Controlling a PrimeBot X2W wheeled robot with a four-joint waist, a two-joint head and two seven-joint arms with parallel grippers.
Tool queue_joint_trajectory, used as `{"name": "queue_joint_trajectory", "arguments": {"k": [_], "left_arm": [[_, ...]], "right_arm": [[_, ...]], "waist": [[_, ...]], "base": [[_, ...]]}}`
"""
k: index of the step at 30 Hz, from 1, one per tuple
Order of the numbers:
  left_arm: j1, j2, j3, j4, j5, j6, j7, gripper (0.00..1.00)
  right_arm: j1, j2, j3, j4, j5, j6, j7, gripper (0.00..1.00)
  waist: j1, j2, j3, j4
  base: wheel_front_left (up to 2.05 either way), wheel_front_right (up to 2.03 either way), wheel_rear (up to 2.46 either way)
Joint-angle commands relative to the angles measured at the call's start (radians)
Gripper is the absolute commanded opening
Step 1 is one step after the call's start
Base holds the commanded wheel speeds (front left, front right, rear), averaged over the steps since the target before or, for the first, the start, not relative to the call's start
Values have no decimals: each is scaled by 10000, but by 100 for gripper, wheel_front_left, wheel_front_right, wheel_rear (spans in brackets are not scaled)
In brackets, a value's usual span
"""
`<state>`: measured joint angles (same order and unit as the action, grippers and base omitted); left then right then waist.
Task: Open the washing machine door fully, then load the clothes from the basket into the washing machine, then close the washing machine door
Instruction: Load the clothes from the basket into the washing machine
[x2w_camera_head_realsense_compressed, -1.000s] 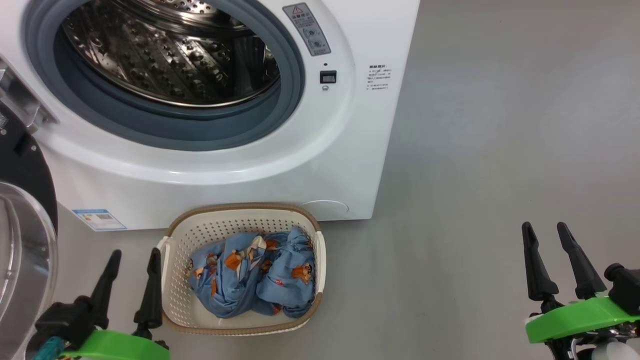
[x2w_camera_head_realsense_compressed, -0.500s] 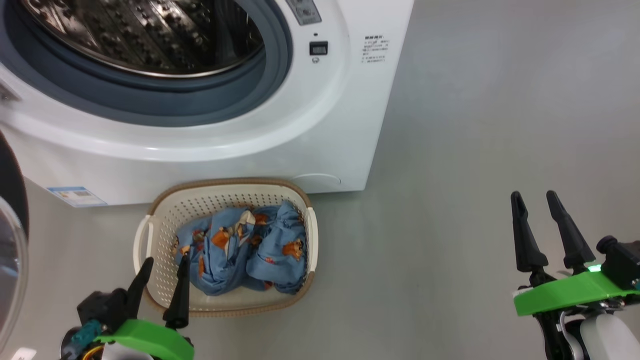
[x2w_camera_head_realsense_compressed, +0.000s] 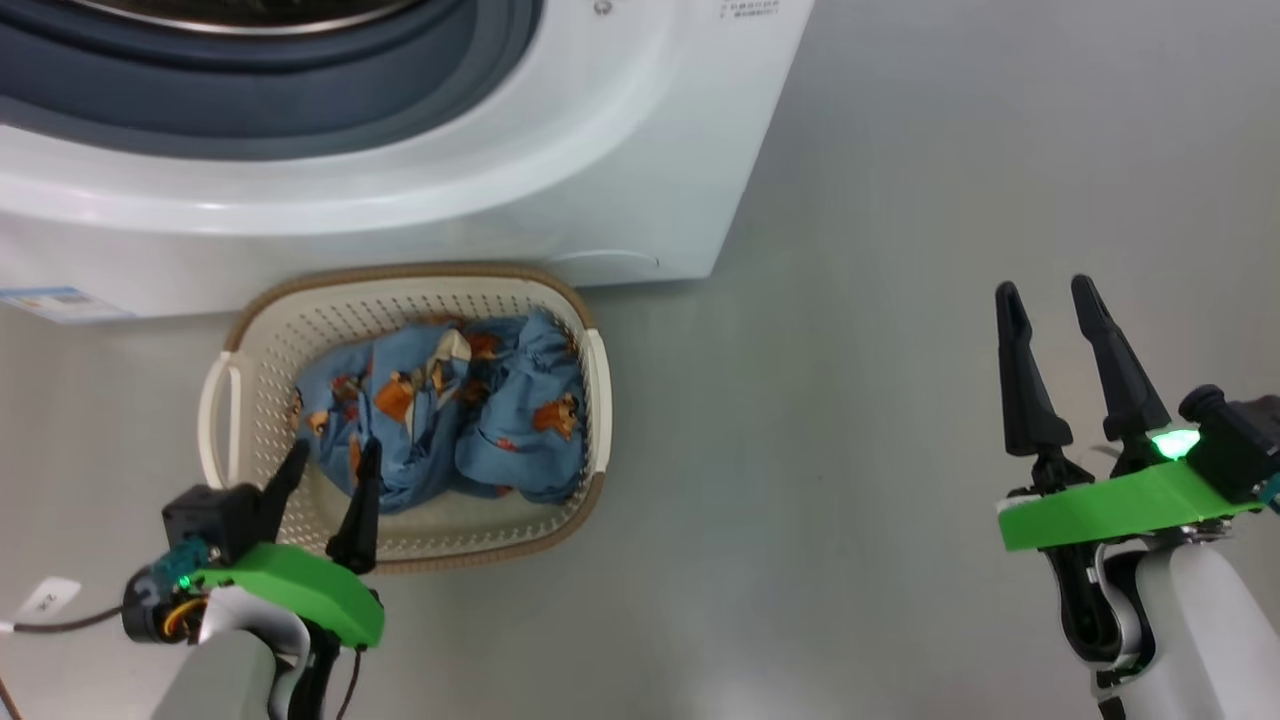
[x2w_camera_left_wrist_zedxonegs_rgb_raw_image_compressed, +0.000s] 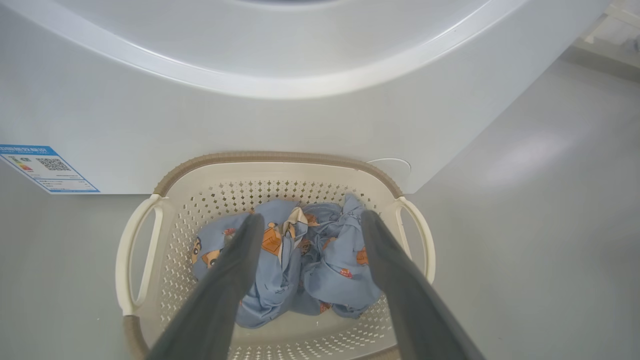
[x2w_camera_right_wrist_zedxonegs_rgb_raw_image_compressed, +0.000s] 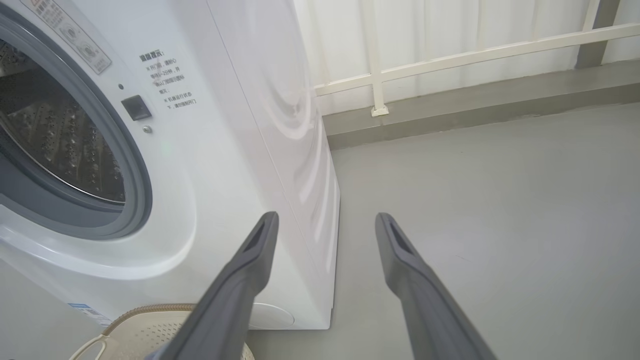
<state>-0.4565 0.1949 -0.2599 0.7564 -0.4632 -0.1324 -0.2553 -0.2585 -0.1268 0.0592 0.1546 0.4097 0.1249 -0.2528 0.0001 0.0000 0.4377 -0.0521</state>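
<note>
The white washing machine (x2w_camera_head_realsense_compressed: 400, 180) stands at the top, its opening uncovered and the steel drum (x2w_camera_right_wrist_zedxonegs_rgb_raw_image_compressed: 55, 135) bare; the washing machine door is out of view. On the floor in front sits the cream basket (x2w_camera_head_realsense_compressed: 592, 370) with the blue bear-print clothes (x2w_camera_head_realsense_compressed: 450, 420) bundled inside. My left gripper (x2w_camera_head_realsense_compressed: 335, 455) hangs open over the basket's near left part, its fingers pointing at the clothes (x2w_camera_left_wrist_zedxonegs_rgb_raw_image_compressed: 325, 260) with nothing between them. My right gripper (x2w_camera_head_realsense_compressed: 1044, 290) stands open and empty over bare floor, far right of the basket.
Grey floor (x2w_camera_head_realsense_compressed: 850, 400) spreads right of the machine. A blue label (x2w_camera_head_realsense_compressed: 50, 302) marks the machine's lower left front. A white railing (x2w_camera_right_wrist_zedxonegs_rgb_raw_image_compressed: 450, 55) and a low kerb run behind the machine's right side. A cable with a white tag (x2w_camera_head_realsense_compressed: 45, 598) lies at the lower left.
The head camera has tilted down, so the machine's opening slid out of the top. My left gripper has moved from left of the basket to over its near left part. Both grippers stay open.
</note>
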Motion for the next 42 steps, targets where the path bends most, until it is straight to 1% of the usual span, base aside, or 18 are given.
{"name": "queue_joint_trajectory", "arguments": {"k": [1,8,13,31,42], "left_arm": [[-376,373,140,179,-171,17,-65,100],[-1309,641,-389,1229,-430,17,-65,100],[-1791,814,-569,1852,-632,17,-65,100],[-3586,1336,-1647,4490,-1389,17,-3,100],[-4558,1624,-2313,5049,-1411,17,371,100]], "right_arm": [[-218,9,235,-334,-177,58,-90,100],[-632,82,318,-546,-260,58,-90,100],[-811,127,411,-669,-323,58,-90,100],[-1157,146,745,-1016,-381,58,-90,100],[-1254,217,797,-1324,-468,58,-90,100]], "waist": [[-1,0,765,-192],[-1,0,1577,-337],[-1,0,1975,-451],[-1,0,2931,-952],[-1,0,3630,-1102]], "base": [[0,0,0],[0,0,0],[0,0,0],[0,0,0],[0,0,0]]}}
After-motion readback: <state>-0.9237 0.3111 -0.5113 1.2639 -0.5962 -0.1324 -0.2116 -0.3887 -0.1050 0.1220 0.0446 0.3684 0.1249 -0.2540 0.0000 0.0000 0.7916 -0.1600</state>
